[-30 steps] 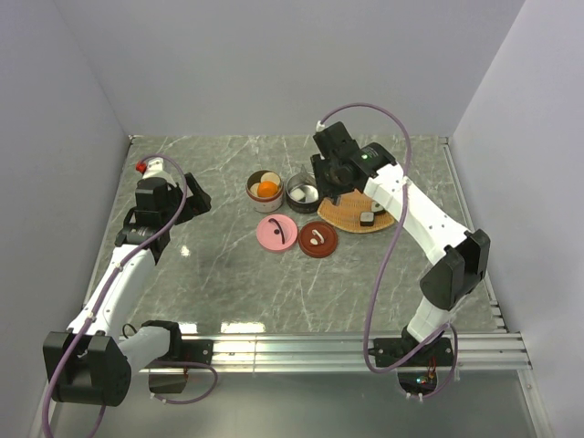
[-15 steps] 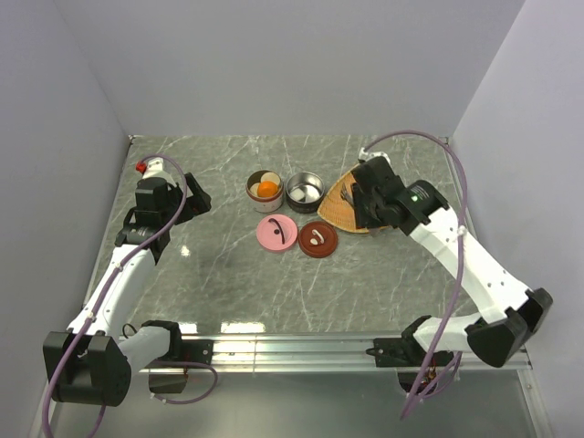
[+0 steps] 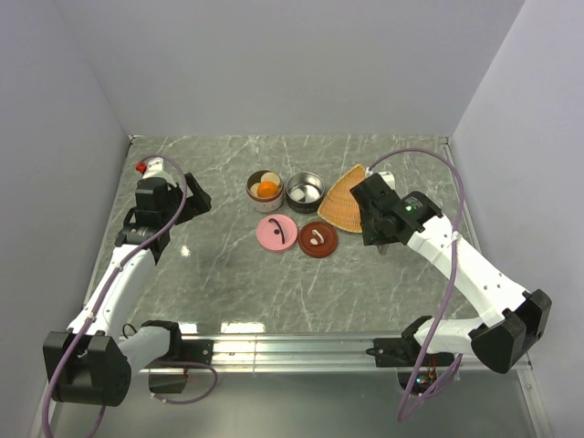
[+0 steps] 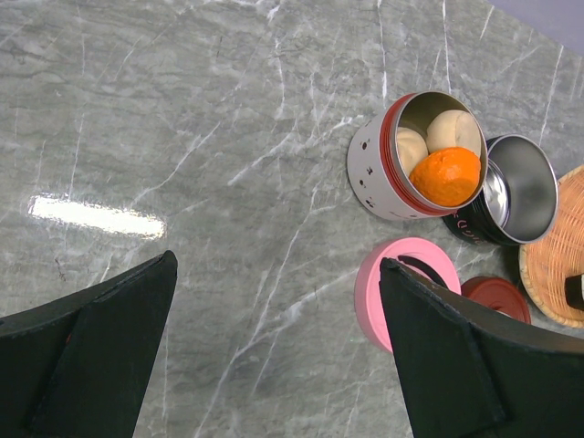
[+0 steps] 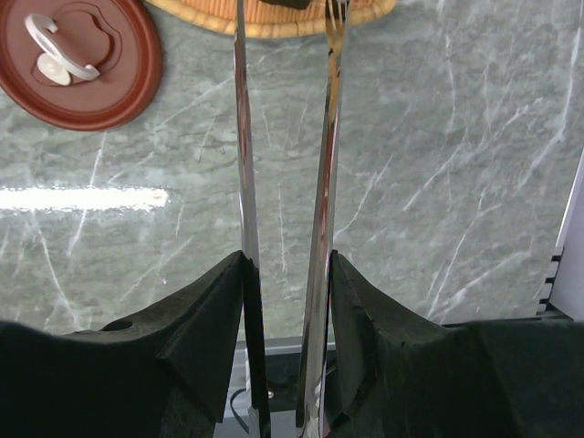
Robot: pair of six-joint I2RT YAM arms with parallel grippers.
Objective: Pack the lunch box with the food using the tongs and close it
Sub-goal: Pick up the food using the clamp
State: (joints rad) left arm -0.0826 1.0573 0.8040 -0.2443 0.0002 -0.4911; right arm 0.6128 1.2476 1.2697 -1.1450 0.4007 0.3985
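My right gripper point(image 5: 287, 260) is shut on the tongs point(image 5: 242, 137), whose two silvery arms run forward with their tips over the near rim of the woven tray point(image 5: 274, 27). A dark piece point(image 5: 283, 4) sits between the tips, mostly cut off. From above, this gripper point(image 3: 376, 224) hangs over the tray's point(image 3: 342, 201) right near corner. The lunch box's white tin point(image 4: 379, 169) holds an orange ball point(image 4: 447, 175) and two cream balls point(image 4: 456, 130). Beside it stands a dark tin point(image 4: 516, 187). My left gripper point(image 4: 278, 351) is open and holds nothing, well left of the tins point(image 3: 265, 189).
A pink lid point(image 3: 276, 233) and a dark red lid point(image 3: 318, 238) lie flat in front of the tins. The red lid point(image 5: 78, 59) is left of the tongs. Walls enclose the table on three sides, and a metal rail point(image 3: 347, 347) runs along the near edge.
My right arm has swung from beside the tins to the right and nearer, across the tray, carrying the tongs. The left arm has stayed still.
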